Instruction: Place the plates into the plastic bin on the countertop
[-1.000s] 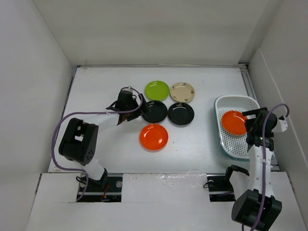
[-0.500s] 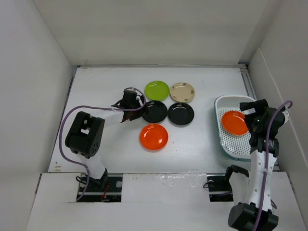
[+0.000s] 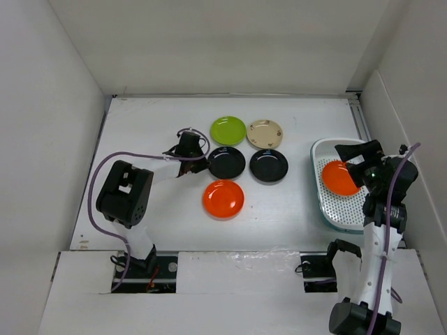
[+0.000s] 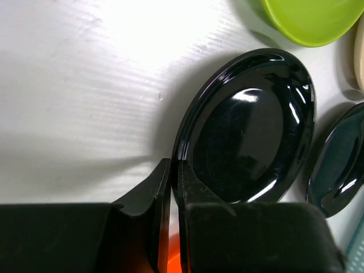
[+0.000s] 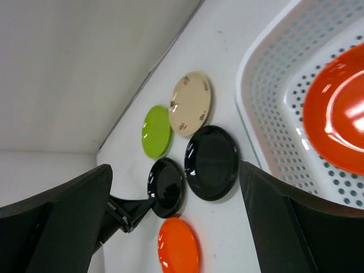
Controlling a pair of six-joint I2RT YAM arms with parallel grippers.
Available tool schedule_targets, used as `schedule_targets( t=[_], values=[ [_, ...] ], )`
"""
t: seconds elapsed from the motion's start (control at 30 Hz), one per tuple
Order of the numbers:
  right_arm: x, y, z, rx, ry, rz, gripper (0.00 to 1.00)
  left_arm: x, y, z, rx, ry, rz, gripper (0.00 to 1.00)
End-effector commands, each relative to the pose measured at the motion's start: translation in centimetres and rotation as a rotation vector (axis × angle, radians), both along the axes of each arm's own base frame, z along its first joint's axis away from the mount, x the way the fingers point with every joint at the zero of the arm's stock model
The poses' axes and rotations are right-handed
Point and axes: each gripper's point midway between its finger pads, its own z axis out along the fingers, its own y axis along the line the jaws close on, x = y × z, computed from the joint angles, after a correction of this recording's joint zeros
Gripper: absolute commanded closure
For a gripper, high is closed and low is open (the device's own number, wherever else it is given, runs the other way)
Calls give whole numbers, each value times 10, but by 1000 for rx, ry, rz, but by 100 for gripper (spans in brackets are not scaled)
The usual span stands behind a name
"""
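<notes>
Where top view looks down, left gripper point(image 3: 198, 162) sits at left rim of black plate point(image 3: 228, 162) on countertop point(image 3: 140, 132). Nearby: second black plate point(image 3: 269, 165), green plate point(image 3: 228, 130), beige plate point(image 3: 265, 133), loose orange plate point(image 3: 223, 198). Right gripper point(image 3: 353, 162) hovers over plastic bin point(image 3: 323, 150), above binned orange plate point(image 3: 339, 178) in bin's far half.
Left wrist view: fingers point(image 4: 153, 193) almost together, thin slit, clamped on black plate's near rim, one inside, one outside.
Right wrist view: fingers point(image 5: 62, 227) far apart, nothing between; binned orange plate flat on perforated floor.
</notes>
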Motion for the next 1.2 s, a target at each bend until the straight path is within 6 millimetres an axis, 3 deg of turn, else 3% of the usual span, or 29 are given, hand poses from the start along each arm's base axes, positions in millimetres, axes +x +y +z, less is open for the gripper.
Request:
schedule_targets(
  t=[0.0, 0.07, 0.2, 0.23, 0.27, 0.33, 0.37, 0.4, 0.43, 0.5, 0.53, 0.63, 0.67, 0.8, 0.87, 0.9, 0.93, 0.97, 1.0, 1.03, 1.07, 1.1, 1.13, 1.17],
  values=[
    [6, 33, 27, -20, -140, 214, 3, -7, 18, 34, 36, -56, 57, 100],
    [10, 51, 29, -18, -191, 318, 3, -8, 19, 51, 25, -98, 50, 100],
    [17, 99, 29, -77, -219, 519, 3, -10, 4, 113, -69, -237, -42, 100],
    [20, 108, 27, -97, -214, 541, 3, -16, -1, 118, -92, -234, -81, 100],
    [21, 135, 28, -107, -212, 634, 1, -16, -5, 129, -108, -256, -104, 100],
    [24, 157, 22, -157, -205, 709, 1, -25, -16, 151, -164, -290, -174, 100],
    [20, 178, 19, -162, -198, 775, 1, -26, -19, 159, -184, -302, -194, 100],
    [25, 186, 24, -167, -215, 789, 1, -30, -23, 164, -203, -305, -216, 100],
    [32, 194, 10, -166, -181, 814, 1, -33, -27, 167, -223, -307, -240, 100],
    [37, 210, 12, -167, -212, 854, 1, -42, -35, 188, -278, -341, -300, 100],
    [43, 216, -1, -161, -181, 869, 1, -45, -39, 191, -290, -349, -333, 100],
    [52, 239, -2, -162, -183, 910, 1, -60, -49, 211, -360, -383, -424, 100],
    [55, 246, -16, -157, -148, 927, 3, -64, -51, 217, -376, -398, -445, 100],
    [63, 261, -21, -154, -136, 916, 5, -76, -58, 231, -430, -432, -523, 100],
    [64, 266, -20, -154, -153, 925, 15, -81, -59, 233, -446, -434, -535, 100],
    [64, 267, -20, -142, -147, 922, 26, -81, -59, 233, -447, -434, -535, 100],
    [64, 267, -17, -134, -158, 919, 66, -81, -59, 233, -447, -434, -535, 100],
    [64, 265, -9, -123, -170, 901, 92, -77, -58, 226, -431, -416, -513, 91],
    [64, 261, -10, -130, -170, 877, 100, -74, -55, 224, -414, -405, -487, 91],
    [69, 250, -12, -129, -161, 829, 100, -68, -49, 216, -378, -383, -436, 41],
    [72, 242, -5, -120, -171, 793, 100, -65, -45, 211, -357, -372, -407, 10],
    [73, 231, -8, -115, -161, 752, 100, -61, -40, 206, -331, -367, -371, 0],
    [72, 218, 4, -104, -188, 705, 100, -61, -33, 208, -306, -362, -337, 0],
    [77, 199, 1, -108, -168, 628, 100, -54, -22, 203, -253, -362, -265, 0]
  ],
)
